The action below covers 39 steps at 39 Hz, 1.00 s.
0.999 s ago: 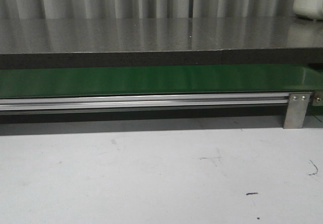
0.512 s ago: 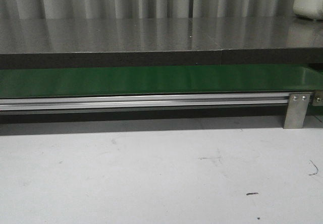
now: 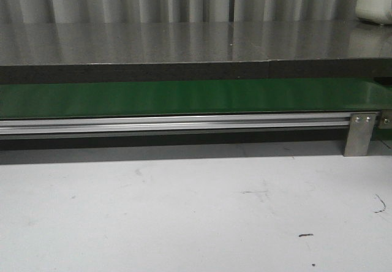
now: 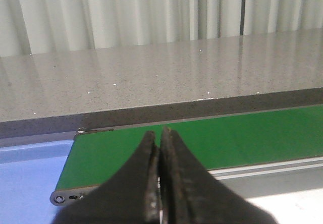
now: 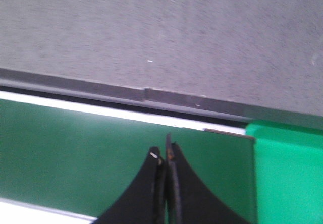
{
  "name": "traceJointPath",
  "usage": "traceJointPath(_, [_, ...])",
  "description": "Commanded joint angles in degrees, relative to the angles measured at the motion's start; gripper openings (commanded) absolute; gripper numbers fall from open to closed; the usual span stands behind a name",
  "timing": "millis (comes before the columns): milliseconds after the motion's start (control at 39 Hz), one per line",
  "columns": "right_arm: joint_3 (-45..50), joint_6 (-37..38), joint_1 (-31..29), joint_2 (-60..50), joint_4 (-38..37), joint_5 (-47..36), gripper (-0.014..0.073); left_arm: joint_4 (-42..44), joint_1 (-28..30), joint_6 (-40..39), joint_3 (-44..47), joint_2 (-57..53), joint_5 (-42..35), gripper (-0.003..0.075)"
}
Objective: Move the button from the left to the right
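The button is out of view in every frame. A green belt [image 3: 184,97] runs across the front view behind an aluminium rail [image 3: 171,124], and nothing rides on it. My left gripper [image 4: 159,135] is shut and empty, hovering over the belt [image 4: 237,138] near its roller end. Over the belt [image 5: 75,148] close to its other end hangs my right gripper [image 5: 165,153], also shut with nothing between its fingers. Neither arm shows in the front view.
A grey speckled counter [image 3: 184,42] lies behind the belt, with a white container [image 3: 375,2] at its far right. A metal bracket [image 3: 359,133] holds the rail. A bright green block [image 5: 290,173] adjoins the belt's end. White tabletop [image 3: 184,217] lies in front.
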Motion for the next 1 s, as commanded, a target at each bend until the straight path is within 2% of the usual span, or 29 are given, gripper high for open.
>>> traceJointPath(0, [7.12,-0.72,2.39,-9.19,0.13,-10.50,-0.0068,-0.84,-0.33,-0.46,-1.57,0.63,-4.67,-0.0021])
traceJointPath(179, [25.70,-0.72,4.20,-24.05,0.18,-19.30,-0.0068,-0.84,-0.33,-0.46,-1.57,0.63,-4.67,-0.0021])
traceJointPath(359, [42.44,-0.72,4.20,-40.25,0.18,-23.02,-0.0068,-0.84,-0.33,-0.46,-1.57,0.63,-4.67,-0.0021])
traceJointPath(461, [48.44,-0.72,4.20,-48.83,0.18,-23.19,-0.0068,-0.84,-0.33,-0.46,-1.57,0.63,-4.67,-0.0021])
traceJointPath(691, [53.29,-0.72,4.20,-62.18,0.18,-23.05,-0.0068,-0.84,-0.33,-0.46,-1.57,0.63,-4.67,-0.0021])
traceJointPath(973, [53.28,-0.72,4.20,-63.96,0.18,-23.04,-0.0068,-0.84,-0.33,-0.46,-1.57,0.63,-4.67,-0.0021])
